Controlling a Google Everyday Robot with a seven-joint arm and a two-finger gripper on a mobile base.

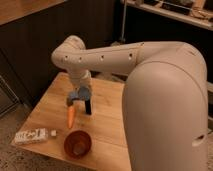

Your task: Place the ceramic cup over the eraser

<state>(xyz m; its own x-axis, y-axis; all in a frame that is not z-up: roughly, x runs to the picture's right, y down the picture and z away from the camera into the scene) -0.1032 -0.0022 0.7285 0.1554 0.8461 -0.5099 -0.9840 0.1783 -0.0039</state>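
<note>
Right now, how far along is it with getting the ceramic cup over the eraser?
Done: the claw is shut on the light-blue ceramic cup, holding it above the wooden table. In hand: the cup hangs near the dark upright block, beside the carrot. Left: bringing the cup down over the eraser, which I cannot pick out for certain, then letting go.

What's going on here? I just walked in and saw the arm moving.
The robot's gripper is shut on the ceramic cup, holding it well above the wooden table, next to a dark upright block. A carrot, a red-brown bowl and a white packet lie nearer the front edge.
</note>
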